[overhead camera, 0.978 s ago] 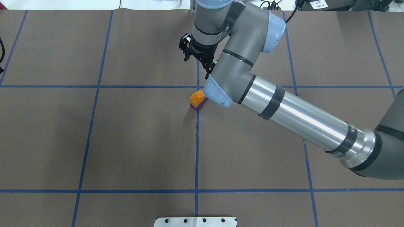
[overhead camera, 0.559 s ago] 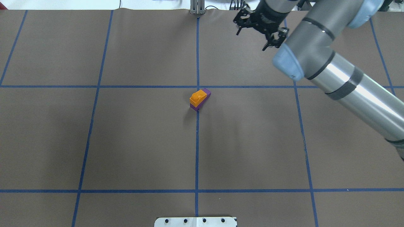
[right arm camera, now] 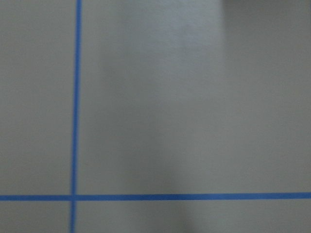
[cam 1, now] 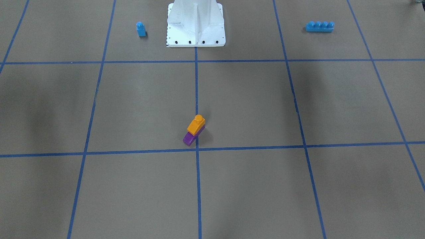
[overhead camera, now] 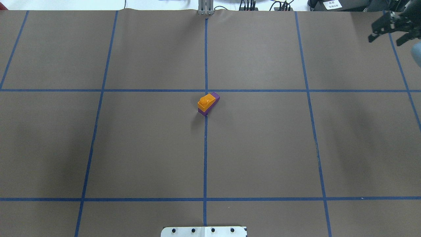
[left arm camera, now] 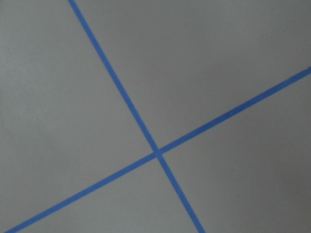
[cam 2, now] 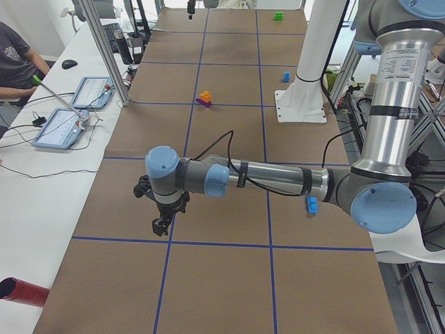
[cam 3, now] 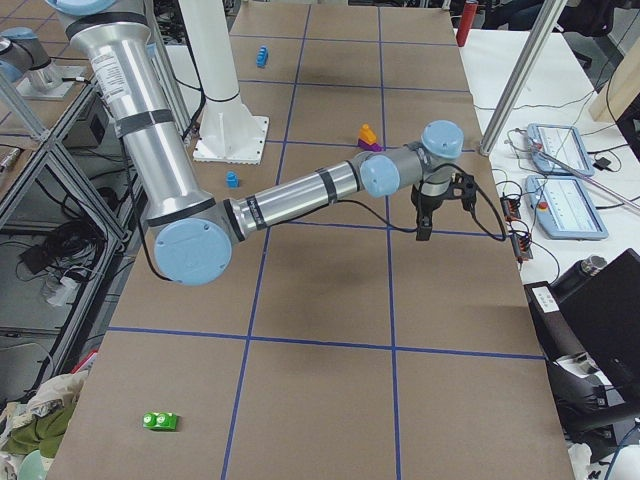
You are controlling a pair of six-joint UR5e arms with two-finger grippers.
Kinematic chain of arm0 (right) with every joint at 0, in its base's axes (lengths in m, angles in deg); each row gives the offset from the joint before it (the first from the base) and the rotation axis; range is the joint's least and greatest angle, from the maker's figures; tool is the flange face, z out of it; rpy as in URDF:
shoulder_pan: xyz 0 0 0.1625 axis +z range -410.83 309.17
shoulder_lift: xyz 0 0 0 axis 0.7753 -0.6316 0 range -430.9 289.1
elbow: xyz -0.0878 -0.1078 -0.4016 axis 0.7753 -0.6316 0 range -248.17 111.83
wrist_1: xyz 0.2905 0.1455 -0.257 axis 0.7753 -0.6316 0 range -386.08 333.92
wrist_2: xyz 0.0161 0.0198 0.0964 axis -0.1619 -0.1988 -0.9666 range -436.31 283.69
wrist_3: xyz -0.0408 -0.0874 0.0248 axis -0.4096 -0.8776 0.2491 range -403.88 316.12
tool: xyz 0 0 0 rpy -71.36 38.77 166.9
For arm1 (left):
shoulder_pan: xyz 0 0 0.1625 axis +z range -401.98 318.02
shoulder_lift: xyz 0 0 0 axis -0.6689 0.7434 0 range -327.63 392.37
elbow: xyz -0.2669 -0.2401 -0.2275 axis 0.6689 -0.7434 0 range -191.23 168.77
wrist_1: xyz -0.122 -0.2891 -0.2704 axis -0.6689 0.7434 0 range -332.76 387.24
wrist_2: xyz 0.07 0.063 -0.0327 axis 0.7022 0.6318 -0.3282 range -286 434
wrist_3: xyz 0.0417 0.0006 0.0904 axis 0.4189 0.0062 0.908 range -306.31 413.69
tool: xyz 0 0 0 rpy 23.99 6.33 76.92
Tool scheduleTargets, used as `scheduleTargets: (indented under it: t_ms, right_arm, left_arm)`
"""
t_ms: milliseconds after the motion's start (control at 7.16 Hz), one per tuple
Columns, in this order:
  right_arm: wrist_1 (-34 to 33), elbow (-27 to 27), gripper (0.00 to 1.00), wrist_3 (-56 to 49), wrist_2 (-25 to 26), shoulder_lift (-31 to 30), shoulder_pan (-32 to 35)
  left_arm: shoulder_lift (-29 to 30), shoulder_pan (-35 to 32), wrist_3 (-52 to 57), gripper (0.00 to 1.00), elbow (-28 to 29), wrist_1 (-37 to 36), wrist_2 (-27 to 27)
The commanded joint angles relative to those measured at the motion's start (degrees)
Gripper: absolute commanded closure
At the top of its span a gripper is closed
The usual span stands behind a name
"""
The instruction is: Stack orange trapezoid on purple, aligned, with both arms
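Observation:
The orange trapezoid (overhead camera: 205,101) sits on top of the purple brick (overhead camera: 215,97) near the table's middle, on the centre tape line. The purple's sloped end sticks out past the orange. The stack also shows in the front view, orange (cam 1: 196,124) on purple (cam 1: 188,138). No gripper touches it. My right gripper (overhead camera: 385,39) is at the far right edge of the overhead view, open and empty. My left gripper (cam 2: 161,224) shows only in the left side view, raised over bare table far from the stack. It is open.
A small blue single-stud brick (cam 1: 141,29) and a long blue four-stud brick (cam 1: 319,26) lie on either side of the white robot base (cam 1: 196,23). A green brick (cam 3: 160,421) lies at the right end. Tablets (cam 3: 558,150) lie beyond the far edge.
My right arm has swung away from the stack to the far right edge of the overhead view. The orange-on-purple stack has not moved.

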Motion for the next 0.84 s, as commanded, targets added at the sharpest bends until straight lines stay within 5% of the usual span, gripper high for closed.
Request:
scheduleTargets:
  t_ms: [0,559,699]
  right_arm:
    - [2.2,-0.5,0.00,-17.1,0.5,-12.0,5.0]
    - [1.5,5.4,0.00,-19.2,1.0,-18.6,9.8]
    - [-3.8,7.7,0.00,-19.3,0.9,-18.1,9.7]
  left_arm:
    - [-2.6,-0.3,0.2,0.00,1.1,0.9,0.1]
    - [-2.7,-0.3,-0.4,0.00,2.1,0.2,0.2]
    - [-2.6,-0.3,-0.5,0.00,2.7,0.1,0.2]
